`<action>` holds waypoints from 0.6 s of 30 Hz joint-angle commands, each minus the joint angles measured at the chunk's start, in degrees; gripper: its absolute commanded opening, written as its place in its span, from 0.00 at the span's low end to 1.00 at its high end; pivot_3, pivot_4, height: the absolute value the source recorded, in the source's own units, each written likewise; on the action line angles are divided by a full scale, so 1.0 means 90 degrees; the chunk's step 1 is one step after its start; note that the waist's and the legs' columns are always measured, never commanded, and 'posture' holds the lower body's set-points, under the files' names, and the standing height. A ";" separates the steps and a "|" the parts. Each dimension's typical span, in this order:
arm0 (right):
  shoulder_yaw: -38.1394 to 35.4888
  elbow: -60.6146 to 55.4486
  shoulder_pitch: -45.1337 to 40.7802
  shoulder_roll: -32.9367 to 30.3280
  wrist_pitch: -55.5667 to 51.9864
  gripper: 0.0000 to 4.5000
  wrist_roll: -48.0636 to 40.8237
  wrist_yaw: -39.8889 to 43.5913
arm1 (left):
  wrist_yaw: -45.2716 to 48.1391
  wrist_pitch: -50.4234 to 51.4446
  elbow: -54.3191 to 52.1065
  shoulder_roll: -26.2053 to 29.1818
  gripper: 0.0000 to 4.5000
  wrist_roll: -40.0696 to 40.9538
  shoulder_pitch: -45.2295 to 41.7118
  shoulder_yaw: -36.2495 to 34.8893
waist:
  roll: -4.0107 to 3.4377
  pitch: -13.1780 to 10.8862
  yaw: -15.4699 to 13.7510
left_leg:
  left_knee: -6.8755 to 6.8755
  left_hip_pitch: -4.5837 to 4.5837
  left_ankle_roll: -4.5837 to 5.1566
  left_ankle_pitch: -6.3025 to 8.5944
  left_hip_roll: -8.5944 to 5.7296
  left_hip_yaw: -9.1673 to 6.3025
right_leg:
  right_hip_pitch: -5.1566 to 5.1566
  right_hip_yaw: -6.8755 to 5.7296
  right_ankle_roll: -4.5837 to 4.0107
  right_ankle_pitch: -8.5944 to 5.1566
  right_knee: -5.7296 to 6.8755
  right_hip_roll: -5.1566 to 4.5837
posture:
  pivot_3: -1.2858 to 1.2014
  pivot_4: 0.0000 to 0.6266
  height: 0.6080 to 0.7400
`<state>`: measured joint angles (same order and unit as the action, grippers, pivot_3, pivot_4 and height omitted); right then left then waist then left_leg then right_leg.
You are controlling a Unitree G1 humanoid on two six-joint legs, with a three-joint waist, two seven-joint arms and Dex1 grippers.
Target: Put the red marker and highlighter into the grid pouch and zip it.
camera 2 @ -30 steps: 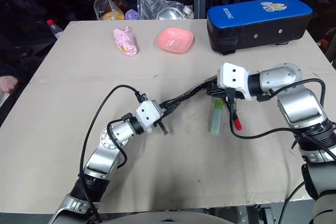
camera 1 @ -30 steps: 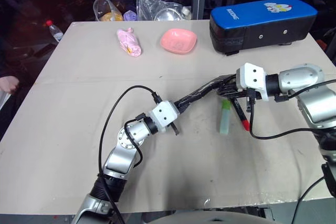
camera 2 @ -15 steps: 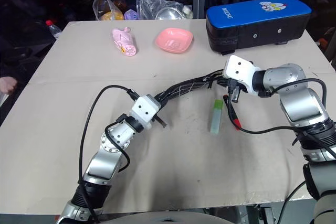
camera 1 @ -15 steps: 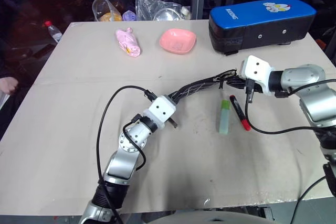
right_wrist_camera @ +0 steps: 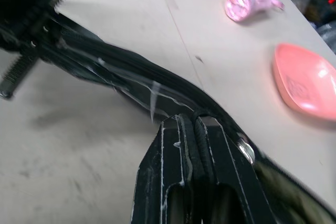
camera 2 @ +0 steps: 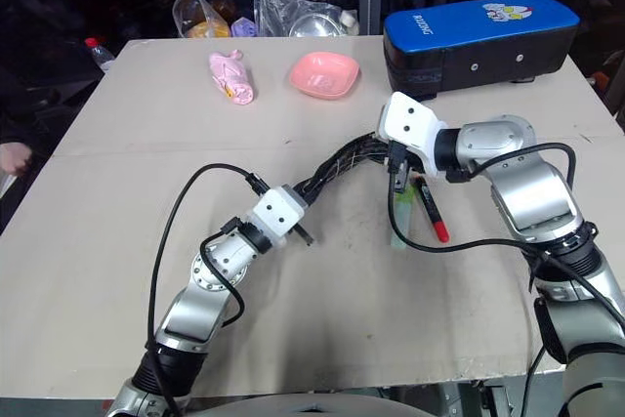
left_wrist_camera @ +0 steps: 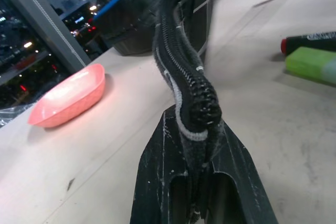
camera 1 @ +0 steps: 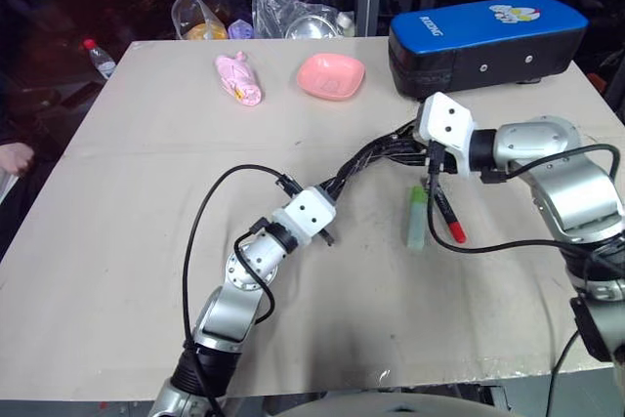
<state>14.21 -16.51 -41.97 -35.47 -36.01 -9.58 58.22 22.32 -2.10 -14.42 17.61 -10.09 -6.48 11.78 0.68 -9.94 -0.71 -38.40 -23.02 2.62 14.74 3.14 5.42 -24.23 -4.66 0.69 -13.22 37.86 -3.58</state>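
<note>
While the grid pouch [camera 1: 366, 158] hangs stretched above the desk [camera 1: 127, 231], the left gripper [camera 1: 330, 204] is clamped on one end and the right gripper [camera 1: 408, 140] on the other; the highlighter [camera 1: 418, 217] and red marker [camera 1: 446, 214] lie side by side beneath the right gripper, toward the desk's right edge.

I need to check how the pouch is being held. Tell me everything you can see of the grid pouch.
The grid pouch is black fabric with thin white grid lines, seen edge-on as a long sagging band lifted off the table. The left gripper is shut on one end, the right gripper on the other. The red marker and highlighter lie outside it on the table.
</note>
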 commanded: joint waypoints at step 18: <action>0.0093 0.0268 -0.0292 0.0323 0.0710 0.01 -0.0059 0.0025 | 0.0040 -0.0075 -0.0159 0.0037 0.00 -0.0048 0.0006 -0.0013 | 0.0000 0.0000 0.0002 | -0.0001 0.0000 0.0000 0.0000 -0.0002 0.0001 | 0.0000 -0.0002 0.0000 0.0000 0.0001 0.0000 | 0.52 0.24 1.00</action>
<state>17.09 -12.74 -43.70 -31.95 -31.27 -9.44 58.17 22.53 -2.42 -14.43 18.00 -11.25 -6.61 11.81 0.68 -9.94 -0.69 -38.40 -23.02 2.62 14.74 3.12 5.43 -24.23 -4.68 0.69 -13.22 37.87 -3.58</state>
